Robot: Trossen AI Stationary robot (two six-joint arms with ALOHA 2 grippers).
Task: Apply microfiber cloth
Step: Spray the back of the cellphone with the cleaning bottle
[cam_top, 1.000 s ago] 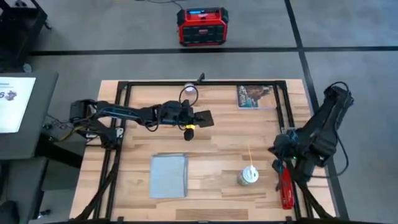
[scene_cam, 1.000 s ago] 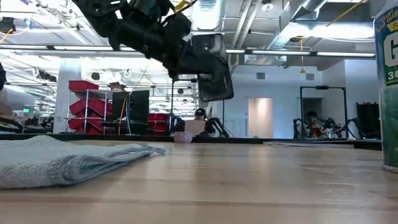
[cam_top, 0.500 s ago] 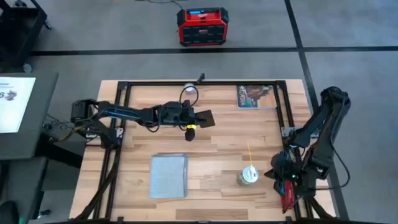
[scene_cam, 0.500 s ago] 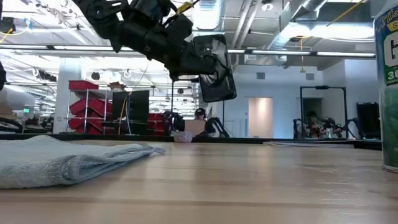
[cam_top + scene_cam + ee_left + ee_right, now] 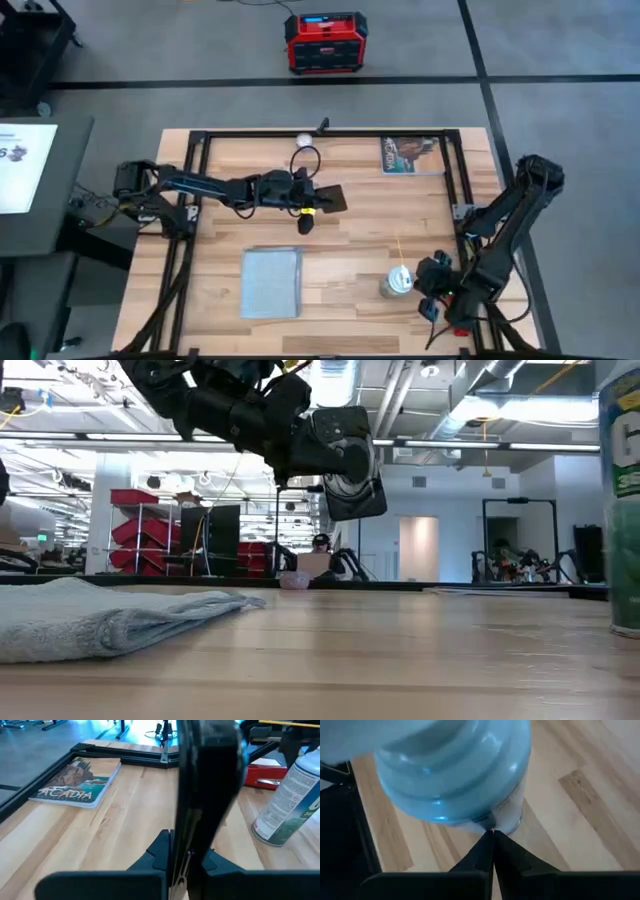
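Observation:
The microfiber cloth (image 5: 272,282) lies flat near the table's front edge, left of centre; in the low view the cloth (image 5: 100,615) shows as a low heap. No gripper touches it. My left gripper (image 5: 312,196) hangs over the table's middle, shut on a black phone (image 5: 330,197), well above the wood. My right gripper (image 5: 432,287) is low at the near right with its fingers shut, right beside a spray bottle (image 5: 398,283). In the right wrist view the bottle (image 5: 455,770) fills the picture just past the gripper (image 5: 492,837). My left gripper pinches the phone's near end (image 5: 182,857) between its two fingers, one on each flat face. The fingers come about level from the table's left. The phone (image 5: 345,465) sticks out toward the right, tilted and lifted clear. My right gripper's shut tips stand at the bottle's lower side (image 5: 507,817); I cannot tell whether they touch it.
A book lies at the far right of the table. A red tool (image 5: 265,775) lies by the right edge. A black metal frame (image 5: 330,133) runs round the tabletop. Bare wood lies between the cloth and the bottle.
My right gripper has swung from the right edge toward the near edge and down, ending beside the bottle. My left gripper has drifted slightly toward the near edge, and the phone has turned a little in the low view.

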